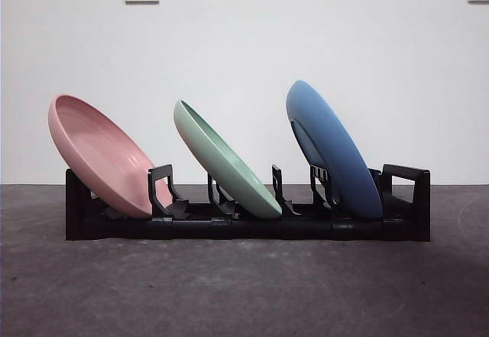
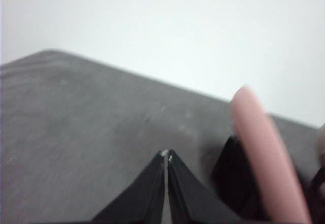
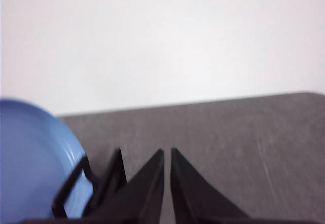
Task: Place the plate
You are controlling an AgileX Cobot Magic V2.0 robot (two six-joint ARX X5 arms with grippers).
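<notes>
You're looking at a dark grey, faintly scuffed desk (image 1: 244, 291) running back to a white wall, and the only thing sitting directly on it is a long black dish rack (image 1: 252, 226), set crosswise toward the desk's far edge, roughly midway between its side edges.

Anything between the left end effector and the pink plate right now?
Nothing visible. In the left wrist view the left end effector, jaws together and empty, has only bare table ahead; the pink plate leans in the black rack just beside it.
</notes>
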